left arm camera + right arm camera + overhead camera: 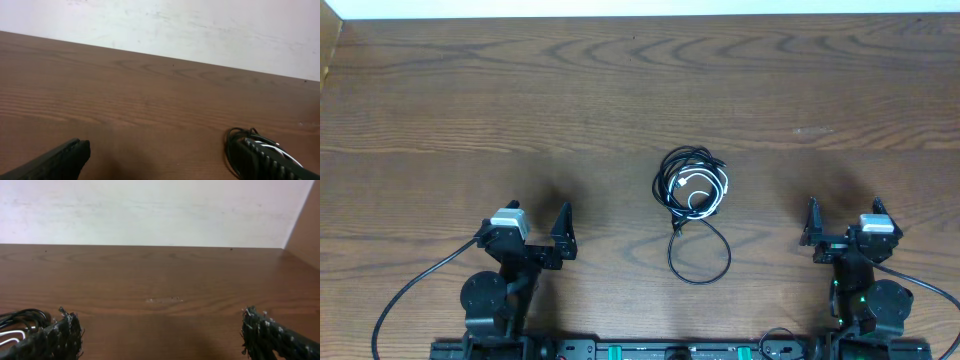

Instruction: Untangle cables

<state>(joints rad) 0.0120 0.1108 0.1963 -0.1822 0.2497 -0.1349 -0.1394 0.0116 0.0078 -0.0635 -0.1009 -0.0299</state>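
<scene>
The cables (692, 185) lie in a small tangled bundle at the middle of the wooden table: black cords coiled round a short white cord (700, 192). One black loop (700, 255) trails toward the front edge. My left gripper (532, 236) stands open to the bundle's front left, well apart from it. My right gripper (846, 228) stands open to the front right, also apart. The left wrist view shows the cables (234, 141) behind the right finger of the empty left gripper (160, 165). In the right wrist view the cables (21, 317) lie beyond the left finger of the empty right gripper (160, 335).
The table (470, 110) is brown wood with a pale wall along its far edge (640, 12). A side wall (306, 225) rises at the far right. Thick black wires (410, 290) run from the cameras on the grippers.
</scene>
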